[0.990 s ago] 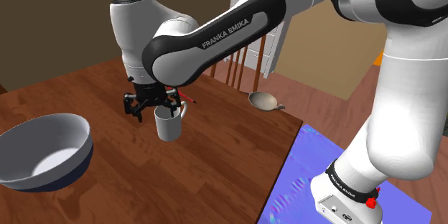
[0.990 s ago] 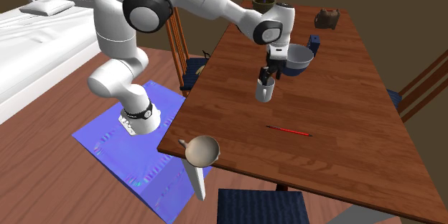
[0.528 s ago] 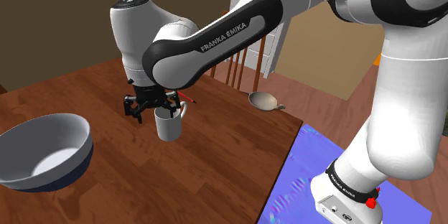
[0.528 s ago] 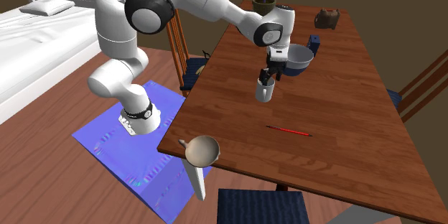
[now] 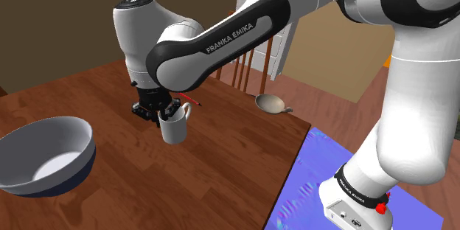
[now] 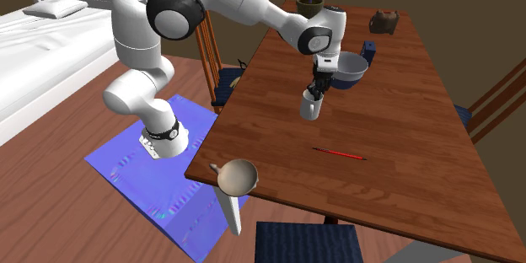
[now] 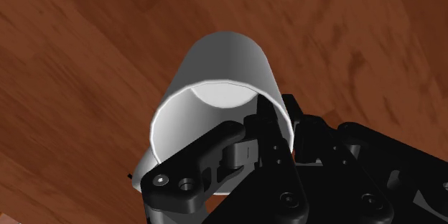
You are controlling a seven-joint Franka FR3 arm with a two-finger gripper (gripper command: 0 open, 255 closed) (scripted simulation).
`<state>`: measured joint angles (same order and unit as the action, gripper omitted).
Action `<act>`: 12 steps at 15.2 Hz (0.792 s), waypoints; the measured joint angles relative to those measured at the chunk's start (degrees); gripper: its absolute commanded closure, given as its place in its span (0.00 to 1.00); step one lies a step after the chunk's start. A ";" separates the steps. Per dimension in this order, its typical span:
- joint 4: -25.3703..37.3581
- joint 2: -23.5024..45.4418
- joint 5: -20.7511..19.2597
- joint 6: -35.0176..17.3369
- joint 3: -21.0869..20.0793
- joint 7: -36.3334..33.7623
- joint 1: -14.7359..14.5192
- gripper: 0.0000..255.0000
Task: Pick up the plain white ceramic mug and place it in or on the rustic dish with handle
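Note:
The plain white mug (image 5: 174,127) (image 6: 310,106) is on the wooden table (image 5: 221,184), standing upright. My black gripper (image 5: 164,110) (image 6: 317,91) comes down on it from above and is shut on its rim. In the wrist view one finger is inside the mug (image 7: 215,79) and the other outside, with the wall pinched between them at the gripper (image 7: 276,126). The brownish dish with a handle (image 5: 270,103) (image 6: 238,175) lies near the table's edge, apart from the mug.
A large blue-grey bowl (image 5: 44,155) (image 6: 351,67) stands close to the mug. A red pen (image 6: 339,153) lies between the mug and the dish. A teapot (image 6: 383,21) and a dark cup (image 6: 310,4) sit at the far end. Chairs (image 6: 308,244) ring the table.
The fingers stood apart around the mug's rim and have now closed on it. The mug has not tipped. The arm has hardly moved.

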<state>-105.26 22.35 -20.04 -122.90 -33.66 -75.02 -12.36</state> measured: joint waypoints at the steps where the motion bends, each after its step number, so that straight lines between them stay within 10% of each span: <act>1: 0.00 0.00 0.00 0.00 0.00 0.00 0.00 1.00; 12: 2.85 -2.70 2.30 4.95 -1.08 1.73 0.58 1.00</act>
<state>-102.41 19.65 -17.73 -117.94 -34.73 -73.30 -11.79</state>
